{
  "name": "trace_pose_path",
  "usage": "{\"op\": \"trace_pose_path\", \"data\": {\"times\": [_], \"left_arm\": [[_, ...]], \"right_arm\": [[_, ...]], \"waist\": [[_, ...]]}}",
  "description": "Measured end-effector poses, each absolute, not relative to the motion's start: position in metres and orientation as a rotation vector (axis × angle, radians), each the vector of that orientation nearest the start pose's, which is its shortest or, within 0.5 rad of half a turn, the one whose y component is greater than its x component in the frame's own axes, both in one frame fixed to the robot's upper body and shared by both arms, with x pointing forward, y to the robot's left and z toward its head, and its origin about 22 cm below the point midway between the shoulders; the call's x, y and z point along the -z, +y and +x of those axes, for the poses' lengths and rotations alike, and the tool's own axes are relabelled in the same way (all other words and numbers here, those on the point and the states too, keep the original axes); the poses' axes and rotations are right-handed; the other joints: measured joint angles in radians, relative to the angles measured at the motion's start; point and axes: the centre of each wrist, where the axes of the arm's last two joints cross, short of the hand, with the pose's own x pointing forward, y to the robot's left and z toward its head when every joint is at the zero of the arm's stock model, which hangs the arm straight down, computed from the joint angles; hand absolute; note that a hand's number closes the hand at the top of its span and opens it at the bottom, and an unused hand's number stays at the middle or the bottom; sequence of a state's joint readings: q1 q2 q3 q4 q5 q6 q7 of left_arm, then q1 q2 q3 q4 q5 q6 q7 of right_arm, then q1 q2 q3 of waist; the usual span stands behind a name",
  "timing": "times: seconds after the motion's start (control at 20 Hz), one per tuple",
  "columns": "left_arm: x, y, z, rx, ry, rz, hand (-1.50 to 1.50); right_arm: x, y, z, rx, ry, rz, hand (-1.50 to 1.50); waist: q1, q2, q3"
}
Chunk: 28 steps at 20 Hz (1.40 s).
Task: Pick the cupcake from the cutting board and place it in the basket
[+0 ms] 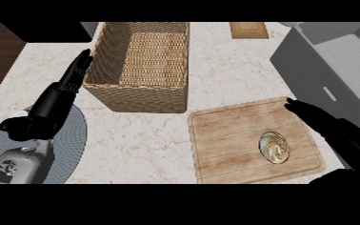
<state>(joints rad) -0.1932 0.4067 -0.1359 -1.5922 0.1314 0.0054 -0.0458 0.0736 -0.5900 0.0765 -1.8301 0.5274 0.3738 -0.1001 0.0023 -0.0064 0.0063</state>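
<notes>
A cupcake (pixel 274 148) with pale swirled frosting sits on the right half of a wooden cutting board (pixel 232 143) at the lower right of the counter. A woven wicker basket (pixel 105 83) stands behind and to the left of the board; nothing shows inside it. My right hand (pixel 327 124) hangs over the board's right edge, fingers straight and pointing up-left, just right of the cupcake and not touching it. My left hand (pixel 67 83) rests at the left, fingers straight, beside the basket's left wall.
A grey round mat (pixel 74 138) lies under my left forearm. A grey box-shaped appliance (pixel 320 62) fills the right rear. A small wooden block (pixel 249 30) lies at the back. A dark cabinet (pixel 49 31) sits at the rear left.
</notes>
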Motion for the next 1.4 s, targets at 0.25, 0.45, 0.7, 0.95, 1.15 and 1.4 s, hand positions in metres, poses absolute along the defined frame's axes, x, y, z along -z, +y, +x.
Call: {"op": "trace_pose_path", "data": {"times": [0.25,0.45,0.7,0.95,1.15,1.4], "left_arm": [[-0.075,0.269,0.281,0.379,-1.753,0.065,0.00],[-0.074,0.267,0.283,0.377,-1.757,0.066,0.00],[-0.072,0.270,0.283,0.378,-1.765,0.059,0.00],[-0.074,0.269,0.280,0.376,-1.760,0.059,0.00],[-0.076,0.269,0.278,0.382,-1.749,0.063,0.00],[-0.074,0.268,0.283,0.376,-1.754,0.066,0.00]], "right_arm": [[-0.078,-0.311,0.219,-1.249,-1.464,-0.450,-1.50],[-0.081,-0.309,0.219,-1.249,-1.479,-0.420,-1.50],[-0.081,-0.306,0.212,-1.263,-1.462,-0.435,-1.50],[-0.073,-0.305,0.209,-1.295,-1.427,-0.468,-1.50],[-0.058,-0.294,0.212,-1.308,-1.413,-0.486,-1.50],[-0.053,-0.282,0.221,-1.326,-1.396,-0.502,-1.50]], "waist": [[-0.002,0.000,-0.001],[-0.003,-0.001,0.000],[-0.005,-0.002,0.000],[-0.004,0.000,-0.001],[-0.002,0.001,-0.002],[-0.002,0.000,-0.001]]}}
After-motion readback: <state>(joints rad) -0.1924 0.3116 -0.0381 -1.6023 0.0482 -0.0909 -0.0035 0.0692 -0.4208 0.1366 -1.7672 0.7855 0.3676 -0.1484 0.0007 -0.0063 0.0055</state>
